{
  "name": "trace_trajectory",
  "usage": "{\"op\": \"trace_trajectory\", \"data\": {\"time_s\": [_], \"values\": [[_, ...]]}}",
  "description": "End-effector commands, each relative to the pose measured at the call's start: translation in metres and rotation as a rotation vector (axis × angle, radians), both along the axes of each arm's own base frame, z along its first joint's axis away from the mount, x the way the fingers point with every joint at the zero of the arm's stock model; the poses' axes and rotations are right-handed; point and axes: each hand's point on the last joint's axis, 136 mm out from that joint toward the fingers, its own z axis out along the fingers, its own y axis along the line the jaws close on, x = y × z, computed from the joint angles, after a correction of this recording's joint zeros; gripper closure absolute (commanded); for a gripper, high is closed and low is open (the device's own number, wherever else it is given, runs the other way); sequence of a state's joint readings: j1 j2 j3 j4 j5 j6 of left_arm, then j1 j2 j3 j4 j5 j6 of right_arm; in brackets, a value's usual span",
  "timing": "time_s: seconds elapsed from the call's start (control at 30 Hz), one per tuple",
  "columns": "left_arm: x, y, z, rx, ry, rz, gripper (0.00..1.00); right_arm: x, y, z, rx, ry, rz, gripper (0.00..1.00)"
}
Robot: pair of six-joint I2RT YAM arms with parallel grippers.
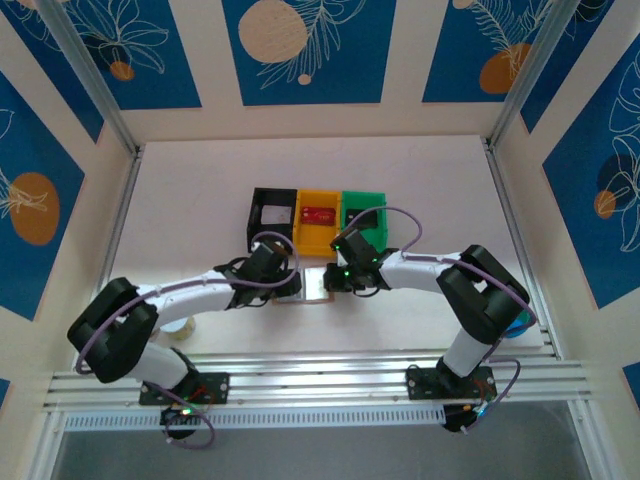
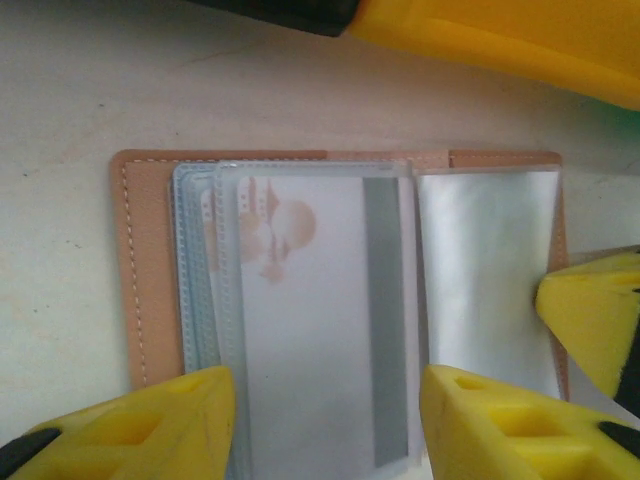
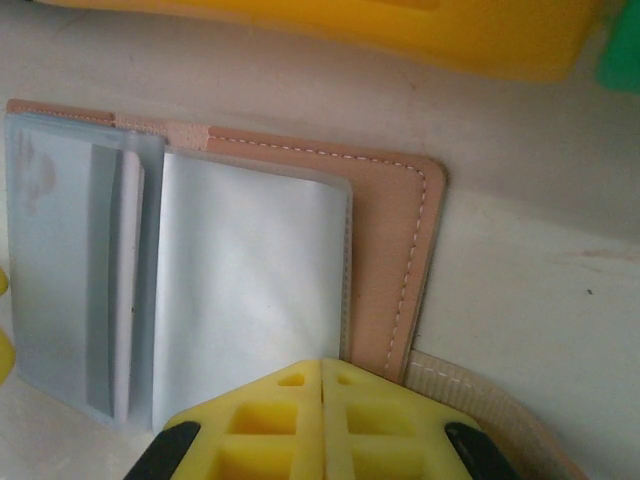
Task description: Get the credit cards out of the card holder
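Note:
The tan card holder lies open and flat on the table, its clear pockets facing up. In the top pocket sits a pale credit card with a grey stripe and a peach print. My left gripper is open, one finger on each side of that card's near end, with only thin gaps showing. My right gripper is shut, its tips resting on the near edge of the holder's right half, beside an empty-looking clear pocket. From above, the holder lies between both grippers.
Black, yellow and green bins stand in a row just beyond the holder; a red card lies in the yellow one. The holder's beige strap sticks out at its near right. A pale round object sits by the left arm.

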State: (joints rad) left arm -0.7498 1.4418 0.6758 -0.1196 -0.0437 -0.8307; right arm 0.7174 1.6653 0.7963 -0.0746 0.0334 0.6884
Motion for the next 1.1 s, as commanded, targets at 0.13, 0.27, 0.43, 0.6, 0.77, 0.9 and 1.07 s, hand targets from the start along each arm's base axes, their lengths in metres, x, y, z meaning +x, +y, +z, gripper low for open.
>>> {"op": "trace_trajectory", "data": {"time_s": [0.13,0.27,0.43,0.6,0.77,0.9,1.07], "values": [[0.009,0.006,0.010,0.032,-0.041,-0.016,0.49,-0.011,-0.012,-0.007,-0.031,0.045,0.010,0.92],[0.008,-0.001,0.008,-0.002,-0.027,-0.029,0.49,-0.011,-0.012,-0.007,-0.028,0.047,0.013,0.92],[0.008,-0.003,0.003,-0.004,-0.010,-0.027,0.49,-0.011,-0.011,-0.006,-0.027,0.045,0.014,0.92],[0.008,-0.004,0.000,0.000,-0.001,-0.028,0.49,-0.011,-0.011,-0.004,-0.022,0.043,0.015,0.93],[0.008,0.001,-0.004,0.038,0.008,-0.022,0.50,-0.011,-0.012,-0.003,-0.020,0.040,0.015,0.93],[0.007,0.003,-0.007,0.057,0.017,-0.023,0.51,-0.011,-0.011,-0.003,-0.017,0.039,0.016,0.93],[0.008,0.004,-0.006,0.064,0.015,-0.027,0.51,-0.011,-0.011,-0.003,-0.016,0.040,0.015,0.93]]}}
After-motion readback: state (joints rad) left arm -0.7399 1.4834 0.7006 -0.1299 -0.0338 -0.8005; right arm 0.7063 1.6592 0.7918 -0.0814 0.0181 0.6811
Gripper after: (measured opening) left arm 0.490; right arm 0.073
